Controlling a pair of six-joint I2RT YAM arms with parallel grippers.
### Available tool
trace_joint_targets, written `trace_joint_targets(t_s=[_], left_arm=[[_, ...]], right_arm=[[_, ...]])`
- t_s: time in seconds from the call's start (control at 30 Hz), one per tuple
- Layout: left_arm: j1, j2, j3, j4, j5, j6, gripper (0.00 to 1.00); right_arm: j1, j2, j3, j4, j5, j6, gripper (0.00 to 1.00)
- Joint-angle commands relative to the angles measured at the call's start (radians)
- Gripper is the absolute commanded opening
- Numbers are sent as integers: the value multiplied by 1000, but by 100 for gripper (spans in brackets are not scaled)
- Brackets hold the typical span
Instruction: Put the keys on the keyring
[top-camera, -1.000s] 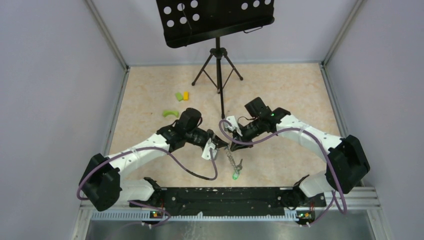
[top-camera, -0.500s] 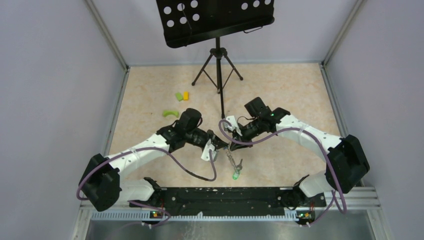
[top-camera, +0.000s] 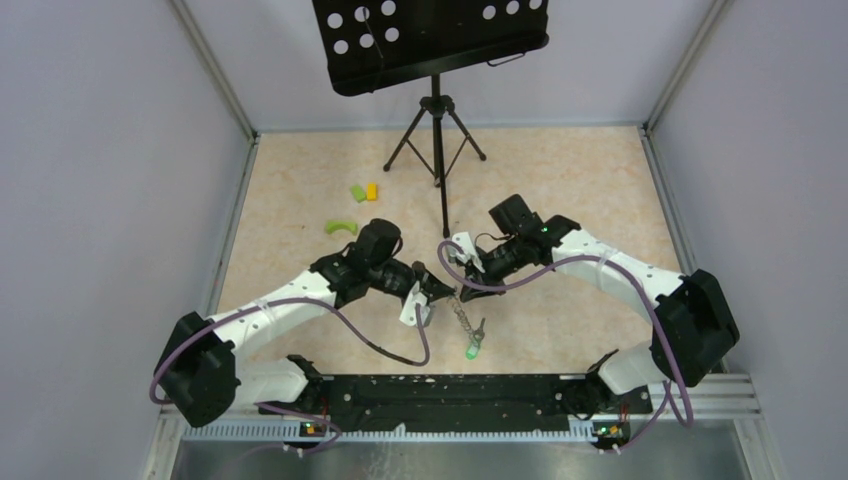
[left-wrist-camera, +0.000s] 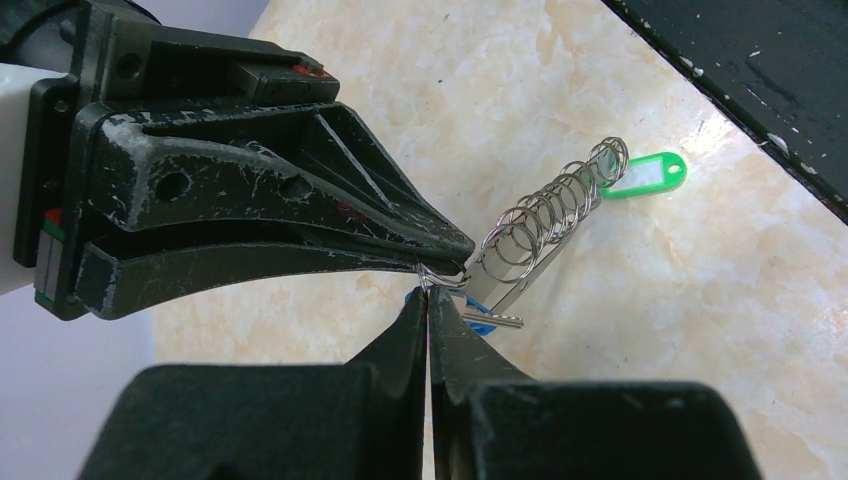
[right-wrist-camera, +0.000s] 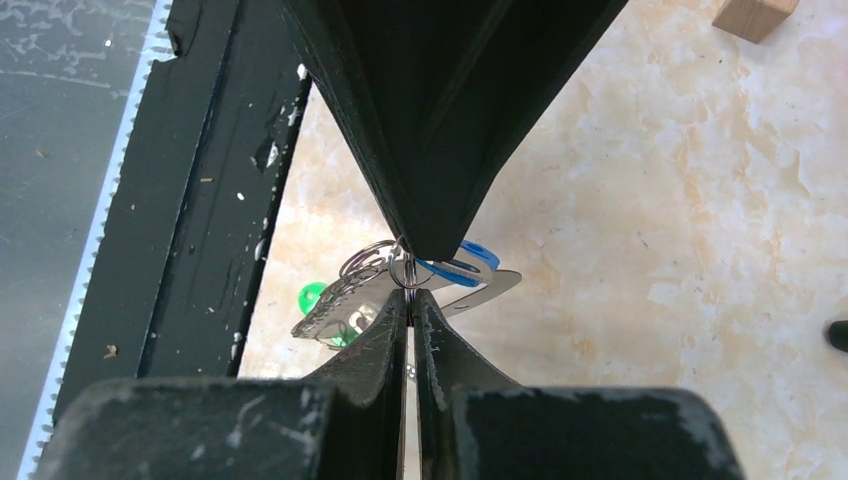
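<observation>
Out past the left arm's knuckles sit a curved green block, a small green block and a yellow block, all well clear of the action; the black tripod stand rises beyond both sets of fingertips.

Now the left gripper: fingers pressed tight together, nipping the small top loop of the keyring right at their very tips; from the left wrist view that wire loop sits exactly where the two black points meet.

The keyring itself is a stretched coil of silver wire, trailing away from the fingertips toward the table's near edge; the blue-tagged key tucks in just under the pinched loop, its little metal blade poking out beside the tag; the green tag sits at the far end of the coil, well away from both sets of tips; its key I can't make out.

Over to the right gripper: fingers also squeezed shut, tip to tip with the left pair, biting that same top loop from the opposite side.
</observation>
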Motion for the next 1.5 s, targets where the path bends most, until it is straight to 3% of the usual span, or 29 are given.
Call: trace_joint_targets(t_s=[0.0,0.63,0.9,1.47], left_arm=[[-3,-19,-4,-17,18,17,0],[-3,-11,3,-95,65,115,0],[-2,-1,40,-60,45,12,0],[25,-6,44,-104,126,24,0]], right_arm=[[10,2,24,-50,-6,-48,0],[9,21,36,-77,-7,-70,0],[29,33,18,-61,42,-66,0],[32,25,8,-86,51,-102,0]])
